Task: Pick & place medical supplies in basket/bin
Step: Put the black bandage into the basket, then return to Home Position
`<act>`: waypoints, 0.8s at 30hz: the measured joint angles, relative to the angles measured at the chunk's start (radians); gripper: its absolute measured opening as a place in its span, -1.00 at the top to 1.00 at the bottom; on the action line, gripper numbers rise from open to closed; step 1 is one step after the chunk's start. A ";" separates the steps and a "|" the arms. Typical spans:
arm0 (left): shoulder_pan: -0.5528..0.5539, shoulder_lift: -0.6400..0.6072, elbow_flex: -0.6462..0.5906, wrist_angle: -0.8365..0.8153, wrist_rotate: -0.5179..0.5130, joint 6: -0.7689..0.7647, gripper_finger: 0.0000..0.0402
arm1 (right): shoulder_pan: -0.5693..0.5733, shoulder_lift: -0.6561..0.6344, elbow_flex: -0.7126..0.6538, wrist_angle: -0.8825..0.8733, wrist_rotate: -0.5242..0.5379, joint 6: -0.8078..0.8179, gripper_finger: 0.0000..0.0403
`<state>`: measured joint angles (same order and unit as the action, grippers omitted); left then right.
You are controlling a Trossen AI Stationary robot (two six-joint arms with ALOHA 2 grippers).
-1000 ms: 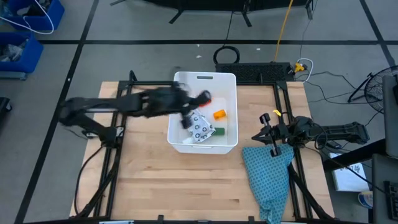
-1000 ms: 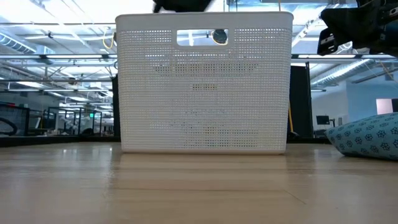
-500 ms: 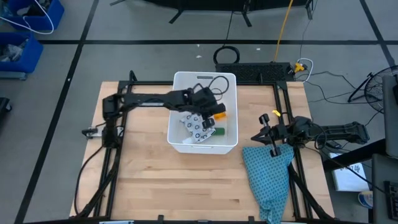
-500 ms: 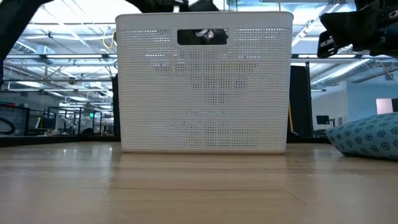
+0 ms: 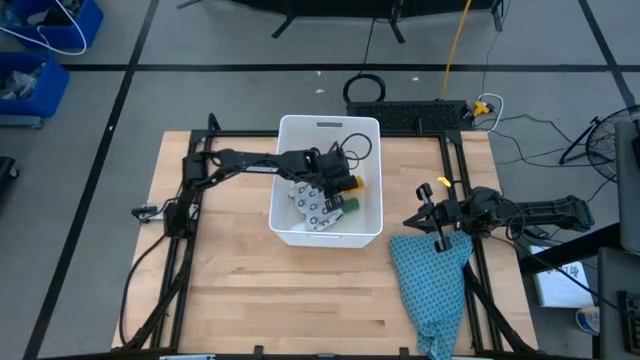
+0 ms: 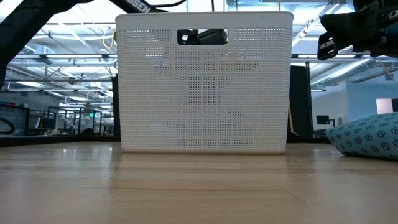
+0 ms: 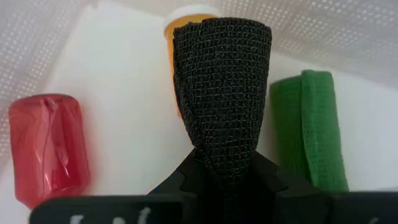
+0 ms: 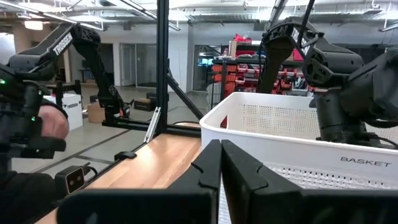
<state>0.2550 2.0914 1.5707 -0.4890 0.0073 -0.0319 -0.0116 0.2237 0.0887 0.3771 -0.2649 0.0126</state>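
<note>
The white bin [image 5: 275, 205] stands in the middle of the table. In it lie a white dotted packet [image 5: 318, 207], a green oblong [image 7: 311, 124], an orange vial [image 7: 186, 18] and a red bottle [image 7: 46, 146]. My left gripper [image 5: 337, 182] reaches down into the bin and is shut on the black oblong [image 7: 222, 81]. My right gripper [image 5: 437, 222] is shut and empty at the table's right side, above the teal patterned cloth [image 5: 430, 285]. My left gripper pinches the black oblong by its one end [image 7: 222, 158] between the two fingers. The oblong sticks out forward along the fingers, between the red bottle and the green oblong and in front of the orange vial. Whether it touches the bin floor, I cannot tell.
The bin's perforated walls [image 6: 205, 93] stand high around the left gripper. The teal cloth lies at the table's near right corner and hangs over its edge. Bare wood lies in front of the bin [image 5: 280, 290]. Cables and frames lie beyond the far edge.
My left gripper has moved a little toward the table's right and near edges and gone down into the bin, carrying the black oblong. It now sits low among the green oblong, orange vial and red bottle.
</note>
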 joint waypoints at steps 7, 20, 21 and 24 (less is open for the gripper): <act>-0.002 -0.010 0.000 0.003 0.028 0.015 0.35 | 0.000 0.000 0.000 -0.001 0.000 -0.003 0.98; -0.016 -0.048 0.022 -0.042 0.022 0.131 -0.66 | 0.000 0.000 0.000 -0.015 0.000 -0.025 0.98; -0.020 -0.069 0.031 -0.064 0.005 0.144 -0.68 | 0.000 0.000 0.000 -0.017 0.000 -0.027 0.98; -0.038 -0.158 0.056 -0.098 -0.045 0.183 -0.70 | 0.000 0.000 0.000 -0.017 0.000 -0.034 0.98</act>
<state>0.2168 1.9334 1.6271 -0.5872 -0.0377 0.1514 -0.0116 0.2237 0.0883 0.3603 -0.2646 -0.0218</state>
